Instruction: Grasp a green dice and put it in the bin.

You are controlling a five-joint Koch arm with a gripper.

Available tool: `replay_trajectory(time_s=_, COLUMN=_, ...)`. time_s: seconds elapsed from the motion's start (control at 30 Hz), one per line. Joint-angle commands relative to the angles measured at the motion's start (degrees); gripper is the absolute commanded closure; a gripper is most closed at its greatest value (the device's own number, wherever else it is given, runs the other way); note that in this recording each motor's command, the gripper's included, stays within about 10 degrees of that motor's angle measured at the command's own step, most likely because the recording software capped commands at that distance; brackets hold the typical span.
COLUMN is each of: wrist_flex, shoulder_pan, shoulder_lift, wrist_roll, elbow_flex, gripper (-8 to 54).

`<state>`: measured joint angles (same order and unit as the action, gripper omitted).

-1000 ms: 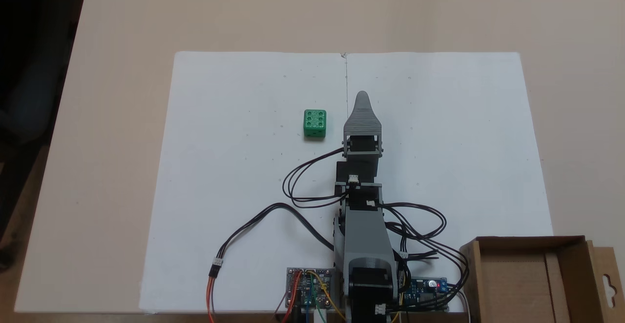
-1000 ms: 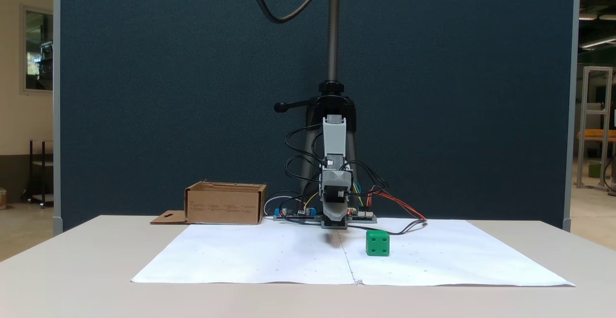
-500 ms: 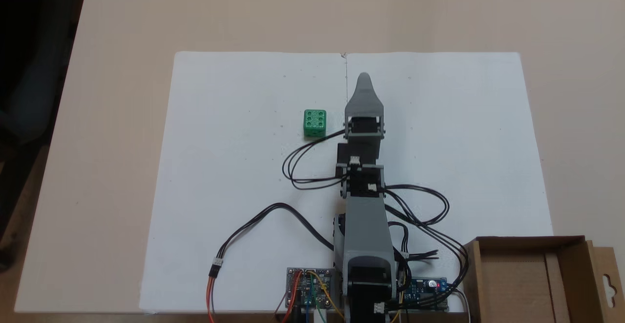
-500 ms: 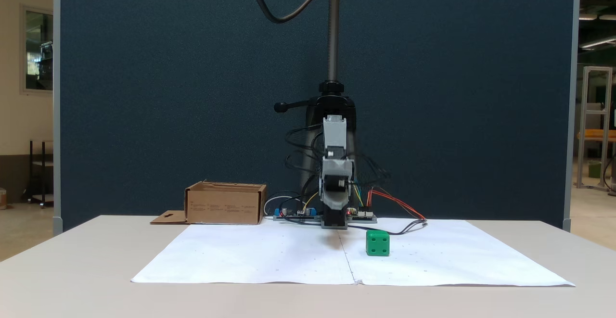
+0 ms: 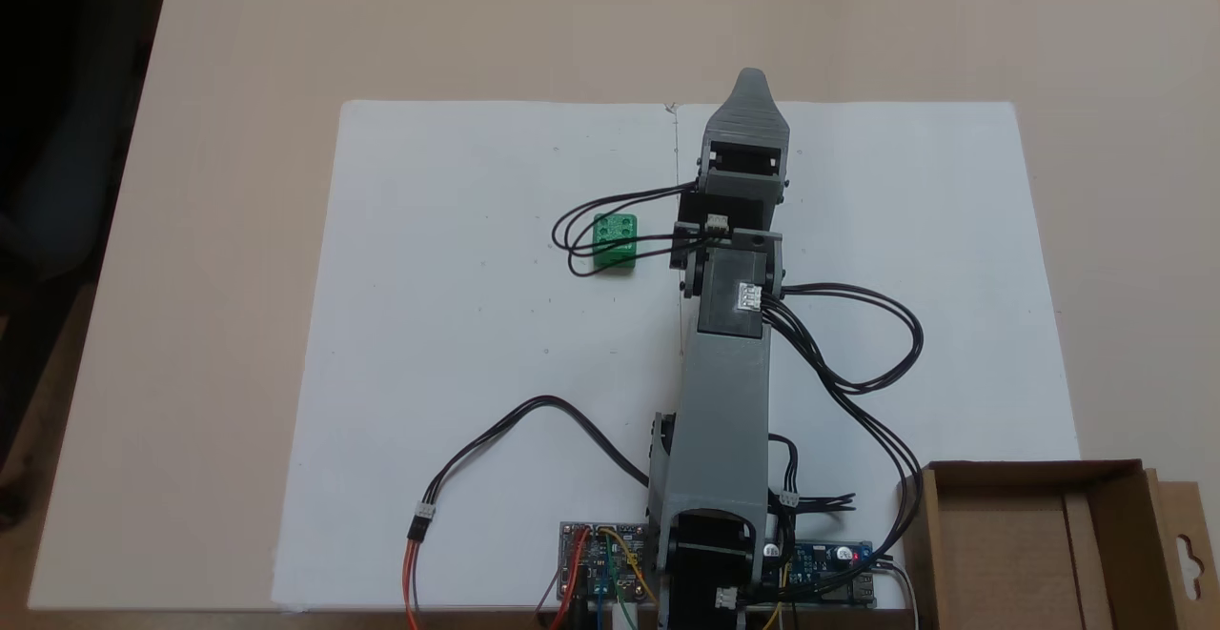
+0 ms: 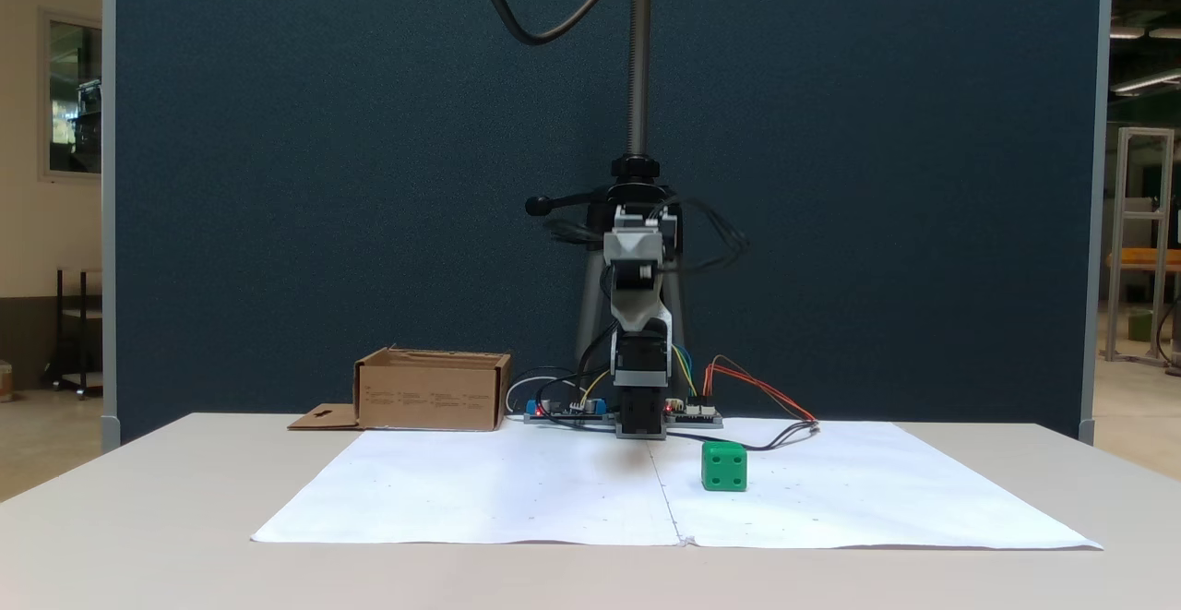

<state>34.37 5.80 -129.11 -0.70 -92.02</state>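
The green dice lies on the white paper with its six-pip face up; black cable loops cross it in a fixed view from above, and it shows clearly in the other fixed view. My gripper is stretched far forward, past the dice and to its right, raised well above the table. One grey jaw lies over the other, so their gap is hidden. Nothing shows in it. The bin is a brown cardboard box beside the arm's base.
White paper sheets cover the beige table. Circuit boards and loose cables sit at the arm's base. A camera stand pole rises behind the arm in front of a dark blue partition.
The arm has lifted and reached forward, carrying the gripper from beside the dice to beyond it and slightly right. The dice and bin have not moved.
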Motion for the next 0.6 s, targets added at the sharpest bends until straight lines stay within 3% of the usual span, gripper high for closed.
replay_trajectory(time_s=0.0, wrist_flex=9.3, shoulder_pan=0.7, shoulder_lift=-1.2, wrist_roll=-3.8, elbow_flex=9.4, gripper=2.9)
replay_trajectory(time_s=0.13, wrist_flex=23.7, shoulder_pan=0.7, shoulder_lift=6.3, wrist_roll=-3.8, elbow_flex=23.2, gripper=3.0)
replay_trajectory(time_s=0.27, wrist_flex=38.4, shoulder_pan=1.1, shoulder_lift=7.0, wrist_roll=-4.1, elbow_flex=34.1, gripper=3.0)
replay_trajectory(time_s=0.57, wrist_flex=64.8, shoulder_pan=-4.7, shoulder_lift=15.6, wrist_roll=-11.8, elbow_flex=34.1, gripper=2.9)
